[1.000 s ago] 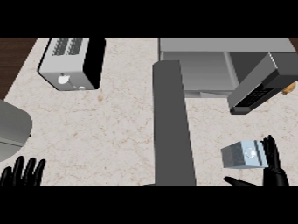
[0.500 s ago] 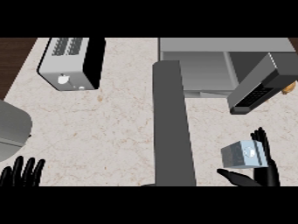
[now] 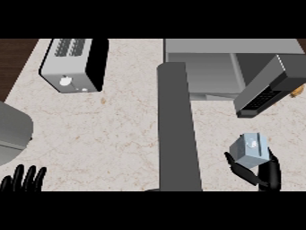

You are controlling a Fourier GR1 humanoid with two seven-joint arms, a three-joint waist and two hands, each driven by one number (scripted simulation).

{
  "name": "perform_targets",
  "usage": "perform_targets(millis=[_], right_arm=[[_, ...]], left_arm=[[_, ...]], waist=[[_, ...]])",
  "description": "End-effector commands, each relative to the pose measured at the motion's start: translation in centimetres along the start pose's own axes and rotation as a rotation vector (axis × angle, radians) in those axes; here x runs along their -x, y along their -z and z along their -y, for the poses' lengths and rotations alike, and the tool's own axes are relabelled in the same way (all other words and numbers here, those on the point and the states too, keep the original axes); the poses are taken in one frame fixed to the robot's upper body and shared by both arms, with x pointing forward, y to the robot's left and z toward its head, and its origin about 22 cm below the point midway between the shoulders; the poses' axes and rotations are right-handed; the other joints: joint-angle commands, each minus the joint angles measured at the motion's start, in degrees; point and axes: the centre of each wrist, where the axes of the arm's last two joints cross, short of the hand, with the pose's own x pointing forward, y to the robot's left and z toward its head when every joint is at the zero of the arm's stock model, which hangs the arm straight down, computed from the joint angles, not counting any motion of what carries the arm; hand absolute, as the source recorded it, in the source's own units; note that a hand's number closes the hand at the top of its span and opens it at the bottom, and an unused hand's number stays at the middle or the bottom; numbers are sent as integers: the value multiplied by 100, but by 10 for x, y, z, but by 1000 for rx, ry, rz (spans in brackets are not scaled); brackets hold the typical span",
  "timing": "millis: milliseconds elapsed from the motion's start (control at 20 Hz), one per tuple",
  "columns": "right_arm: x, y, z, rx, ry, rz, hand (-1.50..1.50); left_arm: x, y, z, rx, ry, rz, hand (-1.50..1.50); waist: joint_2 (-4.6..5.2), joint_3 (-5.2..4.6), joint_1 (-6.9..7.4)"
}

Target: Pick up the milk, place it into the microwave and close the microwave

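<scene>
A small pale blue-grey milk carton (image 3: 250, 150) sits at the near right of the speckled beige stone desk (image 3: 115, 130), held by the robot's black right hand (image 3: 264, 170). The thumb curls up around the carton's left and near sides, with the fingers rising along its right edge, so the hand is closed on the carton. The carton leans slightly to the left.

Far of it stands the grey microwave (image 3: 215, 67), its cavity exposed. Its grey door (image 3: 271, 87) hangs open, swung out on the left toward the robot, with a dark keypad strip on the separate panel at the right. The carton lies outside the microwave, to the right of the door.

The black left hand (image 3: 24, 179) rests at the near left edge, fingers straight and spread, holding nothing.

A silver toaster (image 3: 74, 65) stands at the far left.
</scene>
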Motion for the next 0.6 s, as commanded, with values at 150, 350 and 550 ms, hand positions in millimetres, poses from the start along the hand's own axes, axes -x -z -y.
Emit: perform_targets(millis=[150,350,550], right_arm=[[-1,23,-3,93,-101,23,150],[-6,60,-20,74,17,58,150],[-9,70,-57,1,34,124,150]], left_arm=[[-10,-2,-7,5,-21,-13,-150],[13,-6,-14,-5,-16,5,-150],[-1,16,4,23,-22,-5,-150]], waist=[[5,6,-6],[18,10,40],[68,26,140]])
